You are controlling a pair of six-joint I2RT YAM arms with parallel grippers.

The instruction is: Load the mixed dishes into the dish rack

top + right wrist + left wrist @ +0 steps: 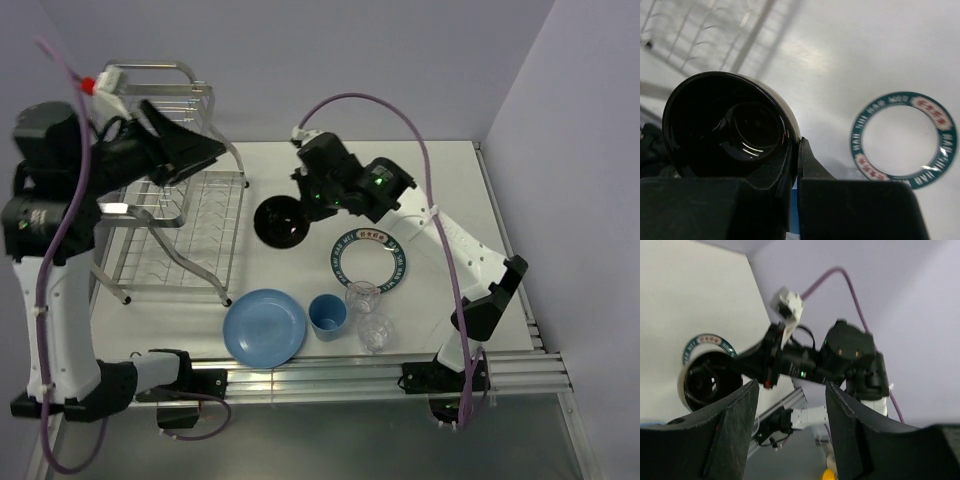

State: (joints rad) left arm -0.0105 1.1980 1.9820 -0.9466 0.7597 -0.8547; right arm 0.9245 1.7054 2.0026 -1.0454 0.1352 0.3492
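Observation:
My right gripper [305,205] is shut on the rim of the small black bowl [281,222], holding it tilted above the table just right of the dish rack [175,215]; the bowl takes up the left part of the right wrist view [730,130], pinched by my right gripper [796,155], and shows in the left wrist view [707,382]. My left gripper [205,150] is open and empty, raised over the rack's top tier. The white plate with lettered rim [368,260], light-blue plate [264,326], light-blue cup [327,316] and two clear glasses [363,298] [376,333] sit on the table.
The rack stands at the table's far left. The aluminium rail [380,368] runs along the near edge. A purple wall rises on the right side. The lettered plate also shows in the right wrist view [905,137].

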